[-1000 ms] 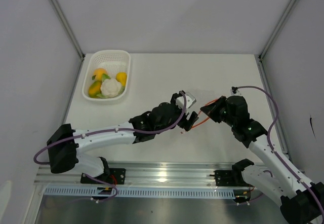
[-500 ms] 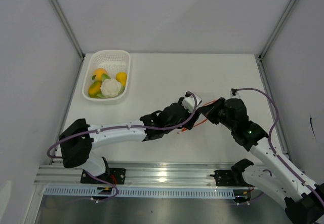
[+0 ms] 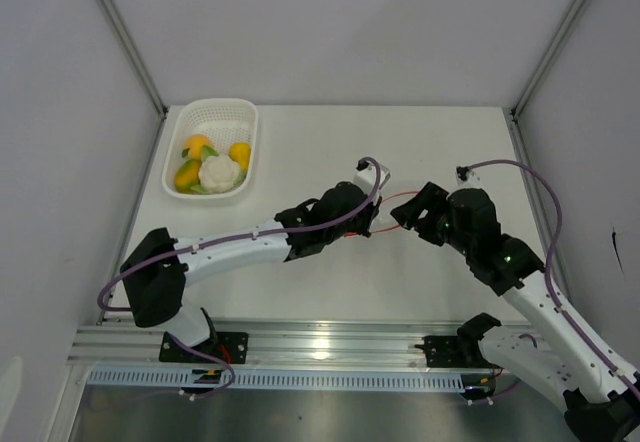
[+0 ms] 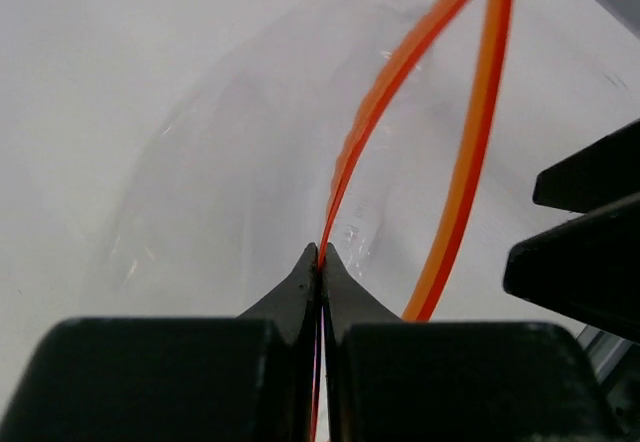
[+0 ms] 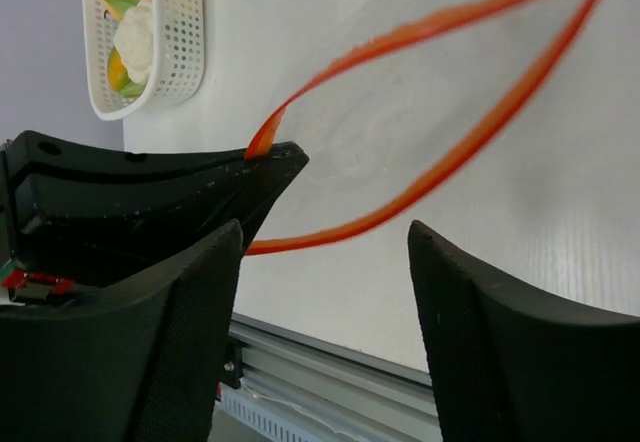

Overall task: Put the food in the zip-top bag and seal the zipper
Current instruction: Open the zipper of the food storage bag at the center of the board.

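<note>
Top view: white counter. The food sits in a white mesh basket at far left, well apart from both arms. Left claw and right claw meet mid-counter, the orange-red zipper between them.

Left wrist: left claw pinched tight on one zipper strip. The zip-top bag is clear and hangs above the counter, its mouth parted in a loop.

Right wrist: right claw's fingers stand wide, gripping nothing. The lower zipper strip runs just beyond them.
</note>
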Motion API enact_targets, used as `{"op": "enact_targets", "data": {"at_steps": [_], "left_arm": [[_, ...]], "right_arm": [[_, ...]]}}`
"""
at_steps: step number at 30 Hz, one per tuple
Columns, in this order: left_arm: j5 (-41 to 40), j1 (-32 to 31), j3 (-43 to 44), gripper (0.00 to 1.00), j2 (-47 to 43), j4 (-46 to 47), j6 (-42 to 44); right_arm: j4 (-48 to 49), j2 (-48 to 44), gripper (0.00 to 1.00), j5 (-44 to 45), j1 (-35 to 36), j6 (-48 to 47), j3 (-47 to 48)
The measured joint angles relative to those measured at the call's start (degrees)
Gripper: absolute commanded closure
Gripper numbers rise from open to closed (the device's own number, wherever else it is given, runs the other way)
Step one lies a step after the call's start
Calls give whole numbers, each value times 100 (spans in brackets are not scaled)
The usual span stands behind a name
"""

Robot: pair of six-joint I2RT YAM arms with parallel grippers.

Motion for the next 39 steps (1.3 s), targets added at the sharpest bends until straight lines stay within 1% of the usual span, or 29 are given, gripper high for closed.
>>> {"op": "enact_targets", "data": {"at_steps": [1,2,5,6,10,15,18,23,26,31,34,35,38,39], "left_arm": [[26,33,50,99,0,-48,-42],[59,57,105,99,0,-92,-81],[142,120,278,99,13,-201,-238],[177,131,321,99,24,-229,-280],[345,203,470,99,81,-332,-474],[595,345,560,100,83,-398,-708],[750,413,603,99,83,-396,-833],[979,444,621,99,81,-389,-935],[1064,446,621,99,81,-391,-1001],[1220,461,621,99,68,-382,-1121],[1338,474,621,100,57,-356,-1202],[1390,476,621,99,44,-341,-1239],[1499,490,638,99,20,-328,-1314],[1552,498,654,100,20,-317,-1322]], "right_arm": [[-122,-2,20,46,0,-127,103],[-245,-9,16,94,0,-225,199],[-597,-68,7,273,0,-459,422],[-723,-94,6,348,0,-492,487],[-1231,-177,6,531,-111,-507,704],[-1394,-243,12,175,-656,-761,748],[-1329,-280,13,-111,-907,-846,748],[-1119,79,17,-717,-1204,-863,822],[-916,358,20,-953,-1244,-767,807],[-647,455,30,-1132,-1244,-509,802],[-470,520,38,-1150,-1239,-365,752],[-428,551,38,-1150,-1237,-317,706],[-417,586,43,-1097,-1141,-236,612],[-417,581,47,-1058,-1095,-214,581]]}}
